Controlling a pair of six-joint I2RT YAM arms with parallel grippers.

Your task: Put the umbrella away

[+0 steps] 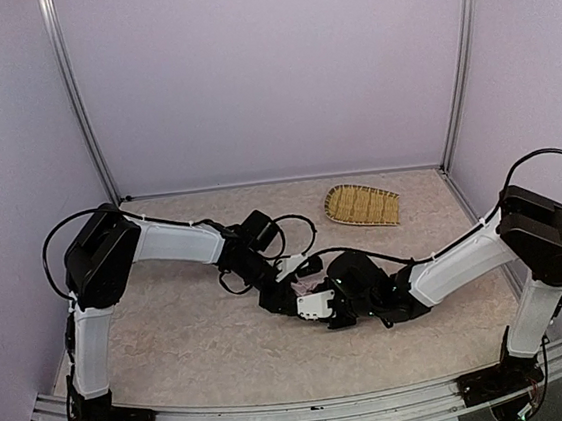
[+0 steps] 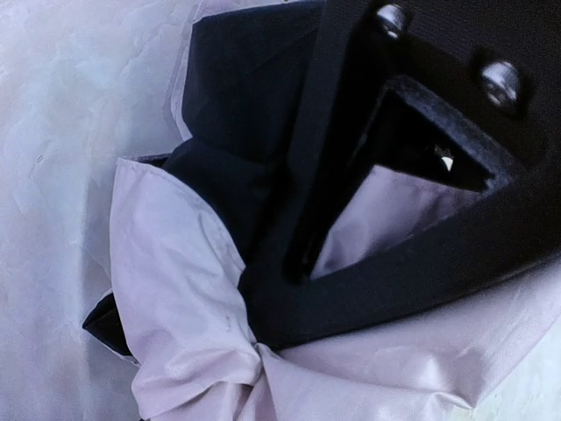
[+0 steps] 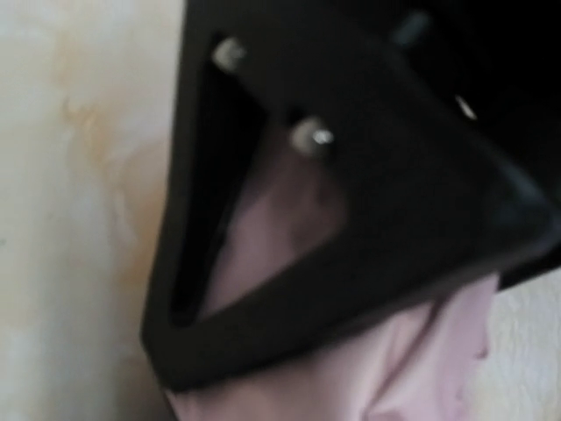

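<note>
- Top external view: the umbrella (image 1: pixel 312 289) lies crumpled near the middle of the bench (image 1: pixel 194 340), mostly hidden beneath both arms (only a scrap of pale pink shows).
- The left pincer (image 1: pixel 295 291) reaches in from 10 o'clock and the right pincer (image 1: pixel 346 299) from 3 o'clock; both sit on the bundle.
- Left wrist: one left finger (image 2: pixel 394 272) presses against pink canopy, with black lining bunched toward 11 o'clock. This pincer is clamped partway shut on the fabric.
- Right wrist (blurred): one right finger (image 3: pixel 351 272) lies over pink fabric; that pincer's state cannot be told.
- A woven tray (image 1: pixel 363 205) lies at 1 o'clock from the umbrella, well apart.
</note>
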